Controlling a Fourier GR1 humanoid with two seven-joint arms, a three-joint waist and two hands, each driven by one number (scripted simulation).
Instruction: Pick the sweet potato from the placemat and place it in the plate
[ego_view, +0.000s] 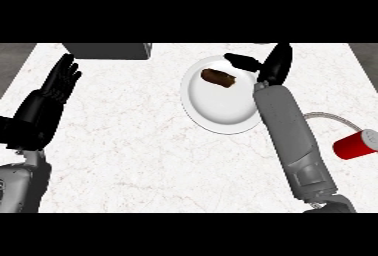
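Sweet potato lies in the plate, long axis slanting, just left of the right hand. That hand's fingers are spread, holding nothing; the left hand rests open, well apart.

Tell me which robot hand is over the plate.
The right robot hand, above the white plate's far rim beside the sweet potato. The left robot hand rests open at the counter's left.

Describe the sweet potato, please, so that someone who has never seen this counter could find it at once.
Start at the white marble counter and find the white plate right of centre. The sweet potato lies on the plate's far part, just left of the right hand. It is the only brown, oblong thing there; the red cup lies far right.
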